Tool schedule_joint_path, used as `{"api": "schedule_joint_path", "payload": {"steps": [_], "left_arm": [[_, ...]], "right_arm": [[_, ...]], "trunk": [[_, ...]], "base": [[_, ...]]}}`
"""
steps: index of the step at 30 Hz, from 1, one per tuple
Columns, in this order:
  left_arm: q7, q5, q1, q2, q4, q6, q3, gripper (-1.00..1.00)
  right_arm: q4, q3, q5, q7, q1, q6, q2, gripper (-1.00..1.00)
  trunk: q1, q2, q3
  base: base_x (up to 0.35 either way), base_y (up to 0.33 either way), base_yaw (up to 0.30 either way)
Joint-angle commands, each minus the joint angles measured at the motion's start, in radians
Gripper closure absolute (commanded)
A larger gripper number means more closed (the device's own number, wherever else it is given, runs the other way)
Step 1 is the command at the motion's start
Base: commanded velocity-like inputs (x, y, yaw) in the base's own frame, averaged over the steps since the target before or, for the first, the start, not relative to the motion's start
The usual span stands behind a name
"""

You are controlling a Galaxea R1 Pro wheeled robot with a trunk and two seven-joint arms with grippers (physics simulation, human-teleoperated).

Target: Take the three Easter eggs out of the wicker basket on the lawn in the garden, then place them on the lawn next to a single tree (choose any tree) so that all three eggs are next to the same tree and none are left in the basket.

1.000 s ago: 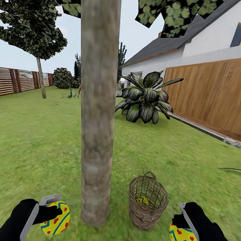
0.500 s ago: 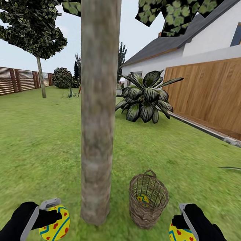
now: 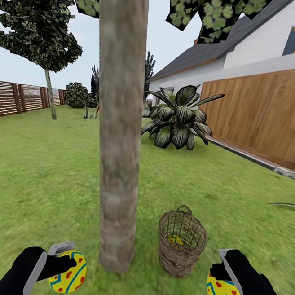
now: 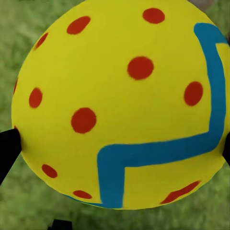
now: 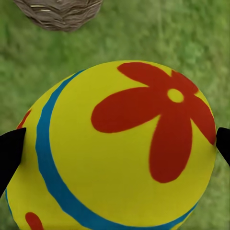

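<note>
The thick pale tree trunk [image 3: 116,162] rises from the lawn [image 3: 41,178] straight ahead. The brown wicker basket [image 3: 181,241] stands upright just right of its base, with one yellow Easter egg [image 3: 175,241] inside. My left gripper [image 3: 62,261] is shut on a dotted yellow egg [image 3: 68,277] [image 4: 120,103], low and left of the trunk. My right gripper [image 3: 220,274] is shut on a flower-painted egg [image 3: 222,293] [image 5: 115,148], right of the basket [image 5: 58,13].
A broad-leafed dark plant [image 3: 177,119] grows beyond the trunk. A wooden wall [image 3: 263,113] and white house [image 3: 265,46] line the right side. A slat fence [image 3: 16,101] and a thin-trunked tree [image 3: 49,93] stand far left. Open grass lies left of the trunk.
The whole view has shifted slightly, so the trunk and basket sit a little higher in the picture. Both grippers still hold their eggs in much the same place.
</note>
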Motion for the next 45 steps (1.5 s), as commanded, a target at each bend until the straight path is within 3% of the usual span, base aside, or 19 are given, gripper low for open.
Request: {"api": "schedule_joint_path", "payload": {"steps": [1,23,28,32,35,37,39,40,41,45], "left_arm": [[-0.001,0.005,-0.001,0.0,-0.001,0.005,0.002,1.0],[-0.001,0.006,-0.001,-0.006,0.024,0.001,0.0,1.0],[0.001,0.006,-0.005,-0.004,0.164,-0.106,0.0,1.0],[-0.001,0.007,-0.009,-0.001,0.241,-0.128,0.0,1.0],[0.001,0.006,-0.01,0.0,0.257,-0.247,0.001,1.0],[0.002,0.005,-0.01,0.004,0.257,-0.283,0.002,1.0],[0.003,0.006,-0.01,0.019,0.249,-0.304,0.003,1.0],[0.004,0.007,-0.011,0.024,0.249,-0.321,0.003,1.0],[0.008,0.026,-0.014,0.024,0.248,-0.338,0.003,1.0],[0.009,0.027,-0.022,0.021,0.253,-0.343,0.003,1.0]], "right_arm": [[-0.001,0.006,-0.01,-0.004,0.0,0.004,-0.002,1.0],[0.05,0.006,-0.009,-0.004,0.0,-0.004,0.004,1.0],[0.115,0.0,-0.009,-0.004,0.0,-0.098,0.026,1.0],[0.124,0.001,-0.008,-0.005,0.0,-0.106,0.043,1.0],[0.127,0.003,-0.009,-0.005,0.0,-0.165,0.055,1.0],[0.143,0.005,-0.008,-0.016,0.0,-0.183,0.076,1.0],[0.173,0.006,0.028,-0.184,0.0,-0.243,0.127,1.0],[0.173,0.006,0.033,-0.203,-0.001,-0.258,0.138,1.0],[0.156,0.007,0.037,-0.13,-0.001,-0.274,0.156,1.0],[0.149,0.006,0.039,-0.125,-0.002,-0.304,0.159,1.0]], "trunk": [[0.004,-0.008,-0.004],[0.088,-0.162,-0.073],[0.107,-0.197,-0.089],[0.123,-0.225,-0.101],[0.134,-0.246,-0.111],[0.142,-0.26,-0.117],[0.15,-0.274,-0.123],[0.153,-0.281,-0.127],[0.157,-0.288,-0.13],[0.173,-0.316,-0.142]], "base": [[0.0,0.0,0.0],[0.0,0.0,0.0],[0.0,0.0,0.0],[0.0,0.0,0.0],[0.0,0.0,0.0],[0.0,0.0,0.0],[0.0,0.0,0.0],[0.0,0.0,0.0],[0.0,0.0,0.0],[0.0,0.0,0.0]]}}
